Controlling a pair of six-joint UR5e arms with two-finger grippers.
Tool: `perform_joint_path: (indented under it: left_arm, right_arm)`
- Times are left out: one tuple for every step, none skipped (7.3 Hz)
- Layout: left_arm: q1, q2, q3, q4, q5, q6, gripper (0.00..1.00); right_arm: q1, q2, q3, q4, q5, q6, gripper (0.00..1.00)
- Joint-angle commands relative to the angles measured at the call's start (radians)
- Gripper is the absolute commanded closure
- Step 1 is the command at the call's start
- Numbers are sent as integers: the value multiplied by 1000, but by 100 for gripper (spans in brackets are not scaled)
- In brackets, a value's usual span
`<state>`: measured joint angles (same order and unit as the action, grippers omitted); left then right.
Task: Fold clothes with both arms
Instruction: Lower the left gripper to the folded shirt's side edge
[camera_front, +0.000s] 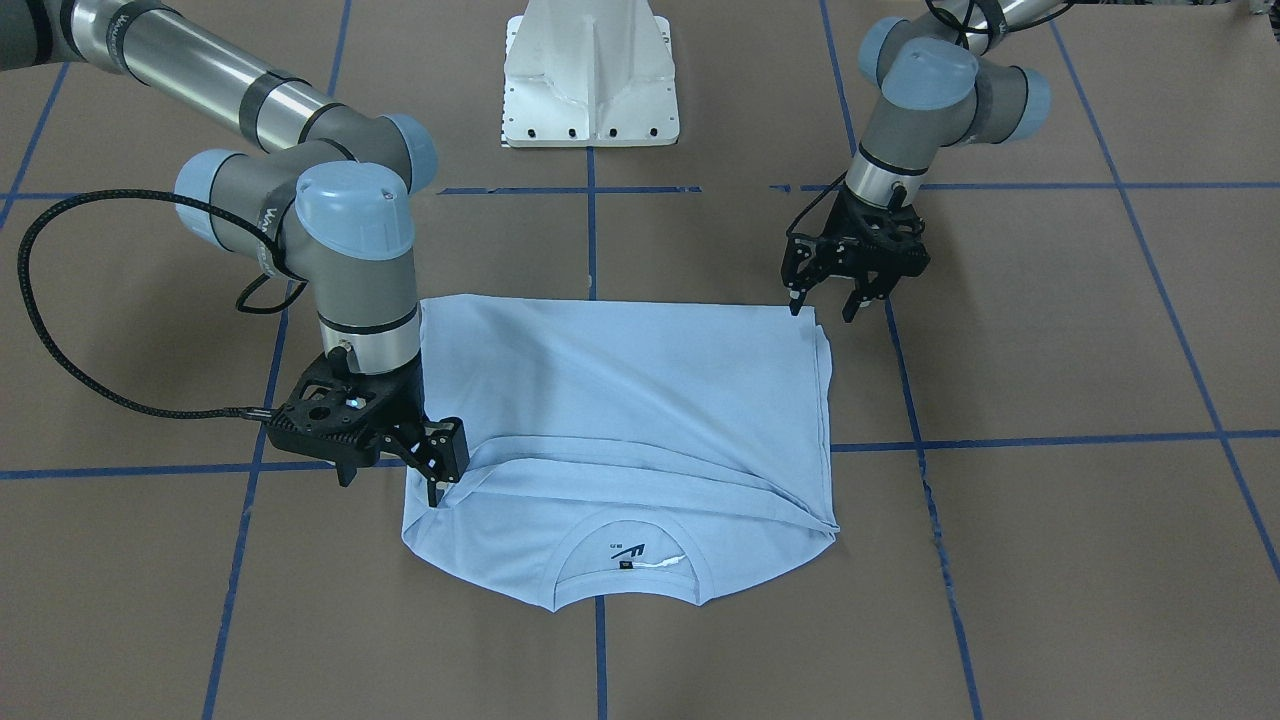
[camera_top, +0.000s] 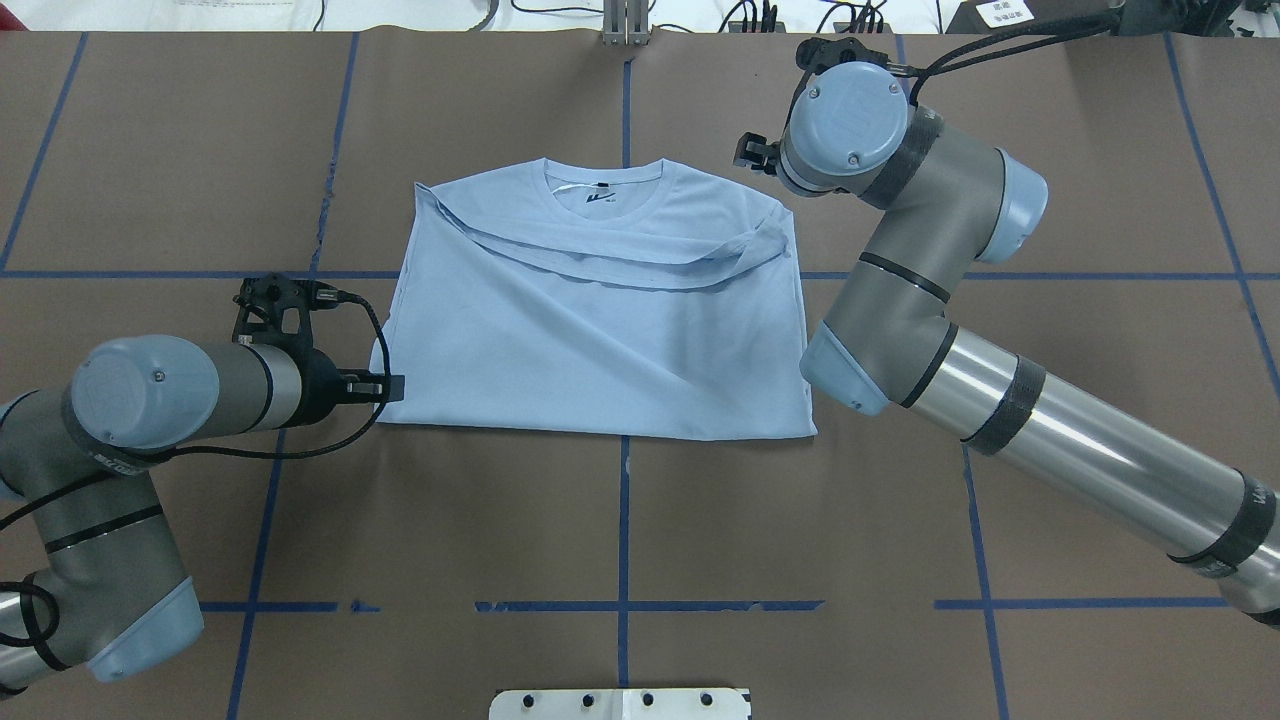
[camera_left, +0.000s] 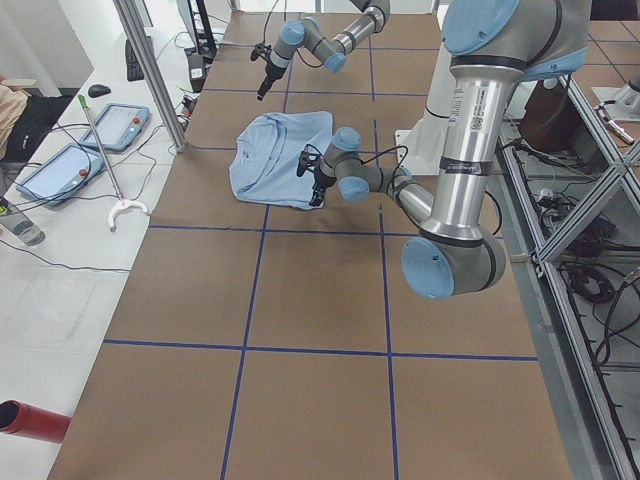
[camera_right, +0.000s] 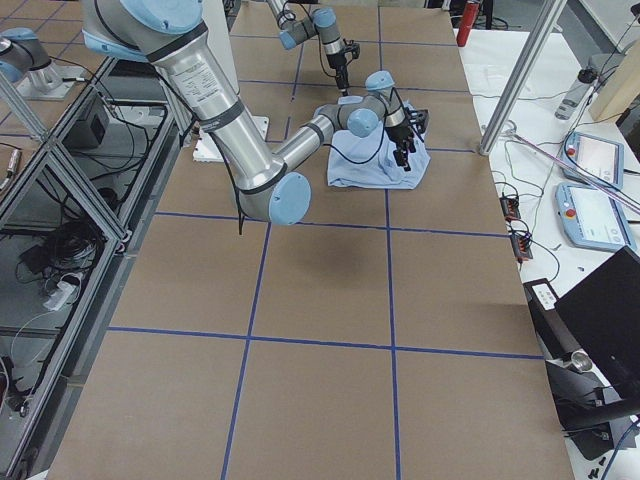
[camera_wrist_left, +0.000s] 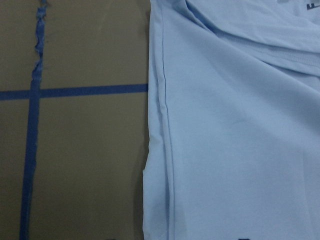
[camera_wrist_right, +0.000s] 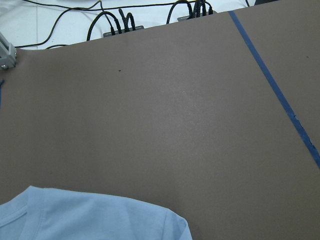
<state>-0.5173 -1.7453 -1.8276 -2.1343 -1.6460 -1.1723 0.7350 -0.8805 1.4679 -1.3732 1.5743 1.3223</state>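
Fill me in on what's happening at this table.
Two robot arms are folding a light blue T-shirt on the brown table. It already lies doubled over, an edge running just below the collar. The right gripper hovers open near one shoulder corner, gripping nothing. The left gripper hangs open at the diagonally opposite corner, holding nothing.

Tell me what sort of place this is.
Probably a robotics lab work cell: a left arm and right arm over a brown table gridded with blue tape, control tablets on the side bench, and aluminium framing.
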Motion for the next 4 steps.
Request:
perform_joint_path:
  left_arm:
    - [14, -2, 13, -3, 6, -10, 51]
    - [25, -8, 33, -3, 6, -10, 51]
    - [40, -11, 42, -3, 6, -10, 51]
    - [42, -11, 41, -3, 6, -10, 53]
  right_arm:
    - [0, 0, 0, 0, 0, 0, 0]
    - [0, -2, 0, 0, 0, 0, 0]
    - [0, -2, 0, 0, 0, 0, 0]
    - [0, -5, 0, 0, 0, 0, 0]
